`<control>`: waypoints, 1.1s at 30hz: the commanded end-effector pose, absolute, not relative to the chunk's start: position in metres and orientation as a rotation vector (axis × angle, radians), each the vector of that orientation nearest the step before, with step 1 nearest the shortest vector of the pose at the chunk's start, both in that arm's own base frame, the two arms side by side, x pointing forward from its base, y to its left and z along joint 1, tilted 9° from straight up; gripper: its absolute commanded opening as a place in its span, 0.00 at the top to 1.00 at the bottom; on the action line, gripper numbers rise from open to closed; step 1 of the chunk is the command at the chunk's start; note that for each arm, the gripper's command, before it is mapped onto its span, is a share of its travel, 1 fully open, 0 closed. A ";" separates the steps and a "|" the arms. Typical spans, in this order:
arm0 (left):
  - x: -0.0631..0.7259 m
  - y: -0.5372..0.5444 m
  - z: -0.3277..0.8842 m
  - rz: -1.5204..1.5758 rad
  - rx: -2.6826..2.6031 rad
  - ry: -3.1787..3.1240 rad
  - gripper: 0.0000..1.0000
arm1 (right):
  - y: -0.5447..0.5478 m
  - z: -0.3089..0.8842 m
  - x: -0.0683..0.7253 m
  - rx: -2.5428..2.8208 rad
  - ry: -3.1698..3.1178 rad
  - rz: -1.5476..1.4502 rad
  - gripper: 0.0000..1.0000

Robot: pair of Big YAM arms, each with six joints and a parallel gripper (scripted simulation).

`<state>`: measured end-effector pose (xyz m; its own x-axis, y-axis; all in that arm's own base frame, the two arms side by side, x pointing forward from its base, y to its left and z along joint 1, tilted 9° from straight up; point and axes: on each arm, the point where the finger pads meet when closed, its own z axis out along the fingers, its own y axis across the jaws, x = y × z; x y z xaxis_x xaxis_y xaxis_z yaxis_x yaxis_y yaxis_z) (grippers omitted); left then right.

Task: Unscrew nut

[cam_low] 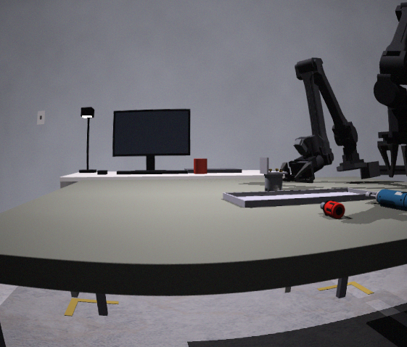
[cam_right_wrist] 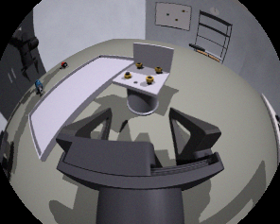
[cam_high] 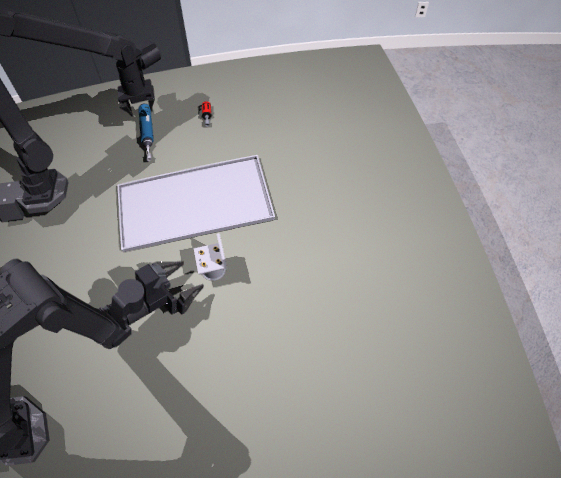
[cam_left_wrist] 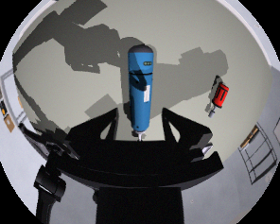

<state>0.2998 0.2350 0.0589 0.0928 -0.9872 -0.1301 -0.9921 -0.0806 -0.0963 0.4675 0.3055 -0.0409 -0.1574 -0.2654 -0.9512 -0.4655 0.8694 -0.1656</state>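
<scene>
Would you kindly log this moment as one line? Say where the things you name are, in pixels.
left gripper (cam_high: 137, 108) (cam_low: 399, 173) (cam_left_wrist: 140, 117): open above blue driver (cam_high: 145, 124) (cam_low: 397, 199) (cam_left_wrist: 141, 100) | right gripper (cam_high: 194, 274) (cam_right_wrist: 141, 117): open beside joint module (cam_high: 214, 274) (cam_low: 273, 182) (cam_right_wrist: 142, 103) | bracket (cam_high: 202, 259) (cam_low: 264, 165) (cam_right_wrist: 153, 57): on module
</scene>
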 end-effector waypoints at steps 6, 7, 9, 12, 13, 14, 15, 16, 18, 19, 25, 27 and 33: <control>0.319 0.243 0.084 0.028 -2.152 1.978 0.35 | 0.305 -0.033 0.483 -0.531 1.702 0.192 0.14; 0.319 0.243 0.084 0.028 -2.152 1.978 0.35 | 0.305 -0.033 0.483 -0.531 1.702 0.192 0.14; 0.319 0.243 0.084 0.028 -2.152 1.978 0.35 | 0.305 -0.035 0.483 -0.531 1.703 0.192 0.14; 0.319 0.243 0.084 0.028 -2.152 1.978 0.35 | 0.304 -0.038 0.483 -0.531 1.703 0.192 0.14; 0.319 0.243 0.084 0.028 -2.152 1.978 0.35 | 0.304 -0.039 0.483 -0.531 1.703 0.192 0.14; 0.319 0.243 0.084 0.028 -2.152 1.978 0.35 | 0.304 -0.040 0.483 -0.531 1.703 0.192 0.14; 0.319 0.243 0.084 0.028 -2.152 1.978 0.35 | 0.304 -0.040 0.483 -0.531 1.703 0.192 0.14; 0.319 0.243 0.084 0.028 -2.152 1.978 0.35 | 0.304 -0.040 0.483 -0.531 1.704 0.192 0.14; 0.319 0.243 0.084 0.028 -2.152 1.978 0.35 | 0.305 -0.033 0.484 -0.526 1.693 0.195 0.14; 0.319 0.243 0.084 0.028 -2.152 1.978 0.35 | 0.305 -0.033 0.484 -0.526 1.693 0.195 0.14; 0.319 0.243 0.084 0.028 -2.152 1.978 0.35 | 0.303 -0.032 0.484 -0.517 1.694 0.194 0.14; 0.319 0.243 0.084 0.028 -2.152 1.978 0.35 | 0.303 -0.032 0.485 -0.518 1.694 0.194 0.14; 0.319 0.243 0.084 0.028 -2.152 1.978 0.35 | 0.302 -0.032 0.485 -0.520 1.693 0.194 0.14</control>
<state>0.2998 0.2350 0.0589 0.0928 -0.9872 -0.1301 -0.9921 -0.0806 -0.0963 0.4715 0.3045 -0.0450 -0.1450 -0.2554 -0.9559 -0.4610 0.8723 -0.1631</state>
